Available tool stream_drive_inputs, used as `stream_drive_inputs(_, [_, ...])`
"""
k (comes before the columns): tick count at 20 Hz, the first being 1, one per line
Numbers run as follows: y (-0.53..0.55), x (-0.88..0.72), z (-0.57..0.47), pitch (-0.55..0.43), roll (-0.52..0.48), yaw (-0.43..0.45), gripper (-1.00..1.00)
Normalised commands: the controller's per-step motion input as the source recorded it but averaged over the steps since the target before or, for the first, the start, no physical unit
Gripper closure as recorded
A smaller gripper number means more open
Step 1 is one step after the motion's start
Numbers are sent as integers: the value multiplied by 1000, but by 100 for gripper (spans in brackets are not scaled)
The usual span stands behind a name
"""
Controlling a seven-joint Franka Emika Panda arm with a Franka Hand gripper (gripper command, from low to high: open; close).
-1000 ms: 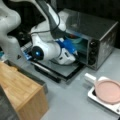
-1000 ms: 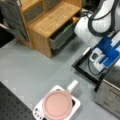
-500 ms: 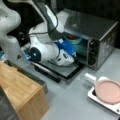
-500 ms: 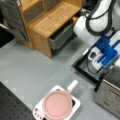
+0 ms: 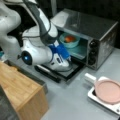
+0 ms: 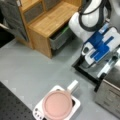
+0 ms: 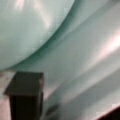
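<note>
Bowl inside oven on tray — pan at front view's bottom right, cabinet bottom left.

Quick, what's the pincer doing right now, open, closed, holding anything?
Pincer: at the mouth of the open toaster oven, by the teal tray and teal bowl; open or closed cannot be told, nothing visibly held.

Support surface: grey tabletop, seen in both front views.
Directly on it: toaster oven w/ door open, white base carrying pink pan, wooden cabinet w/ grey drawer, robot arm base.
</note>
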Motion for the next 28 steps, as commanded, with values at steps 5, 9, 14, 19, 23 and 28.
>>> stream_drive_inputs(5, [-248,-89,12,-150,-2,270,100])
stream_drive_inputs(9, [-301,-64,-11,-142,7,285,100])
stream_drive_inputs(14, [-323,-75,-32,-126,19,300,100])
stream_drive_inputs(19, [-235,-83,-72,-119,22,290,-100])
stream_drive_inputs(23, [-159,-69,-86,-112,25,274,-100])
stream_drive_inputs(28, [-173,-27,-67,-87,2,239,-100])
